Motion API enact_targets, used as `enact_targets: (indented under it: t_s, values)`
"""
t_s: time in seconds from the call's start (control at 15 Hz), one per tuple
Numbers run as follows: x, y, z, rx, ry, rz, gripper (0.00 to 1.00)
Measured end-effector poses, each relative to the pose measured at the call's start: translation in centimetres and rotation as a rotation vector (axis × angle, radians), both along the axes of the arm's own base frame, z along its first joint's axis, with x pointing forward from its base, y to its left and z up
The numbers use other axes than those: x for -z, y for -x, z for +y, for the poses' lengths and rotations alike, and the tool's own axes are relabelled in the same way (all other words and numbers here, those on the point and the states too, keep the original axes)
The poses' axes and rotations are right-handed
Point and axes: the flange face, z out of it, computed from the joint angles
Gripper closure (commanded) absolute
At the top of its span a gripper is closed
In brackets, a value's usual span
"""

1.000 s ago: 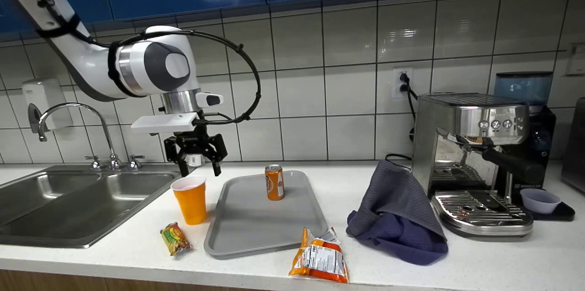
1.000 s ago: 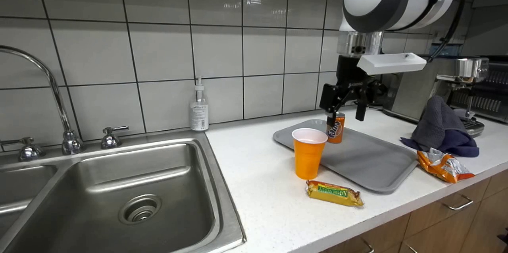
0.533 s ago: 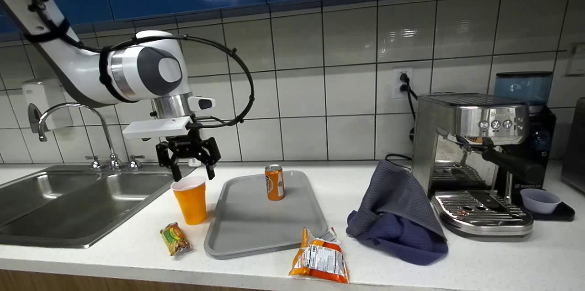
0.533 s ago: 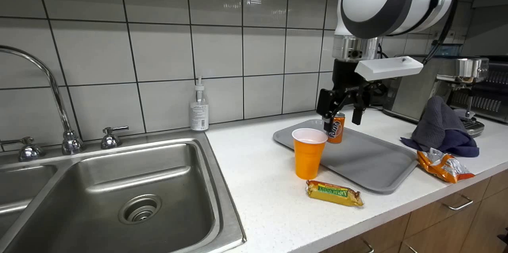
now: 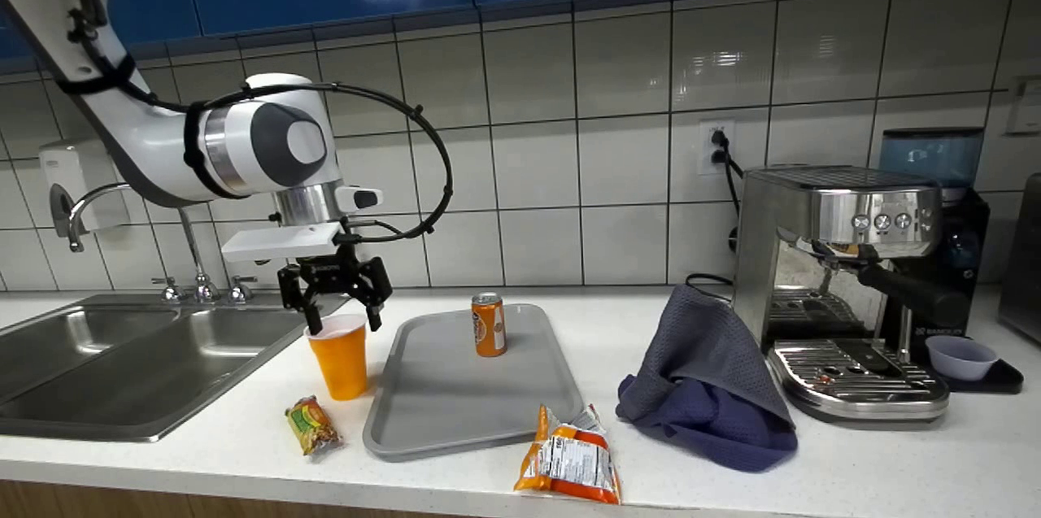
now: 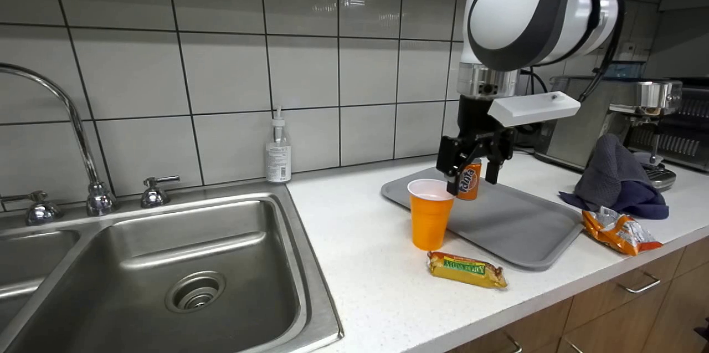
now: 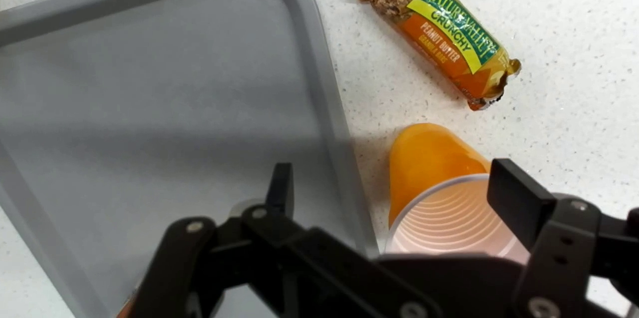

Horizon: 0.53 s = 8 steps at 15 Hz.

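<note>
The claw [image 5: 344, 323] has sunk, spread wide and gripping nothing, toward the orange cup [image 5: 341, 367], and an off-centre descent could catch its rim and topple it.

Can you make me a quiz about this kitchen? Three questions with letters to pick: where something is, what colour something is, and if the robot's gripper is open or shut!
1. Where is the soda can, compared with the gray tray?
A) under it
B) standing on it
C) lying beside it

2. What colour is the outside of the cup?
A) blue
B) green
C) orange

3. How is the gripper?
A) open
B) shut on the soda can
C) shut on nothing

Right letters:
1 B: both exterior views show the soda can upright on the gray tray.
2 C: the cup's outer wall is orange in every view.
3 A: its jaws stand wide apart in the wrist view.
</note>
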Motion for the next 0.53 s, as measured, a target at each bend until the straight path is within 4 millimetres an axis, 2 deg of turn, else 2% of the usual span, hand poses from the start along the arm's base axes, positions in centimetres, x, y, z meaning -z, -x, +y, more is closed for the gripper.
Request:
enact_targets:
  t_s: [0.53]
  values:
    - [0.8, -2.7, 0.7, 0.002, -0.01, -0.029, 0.0]
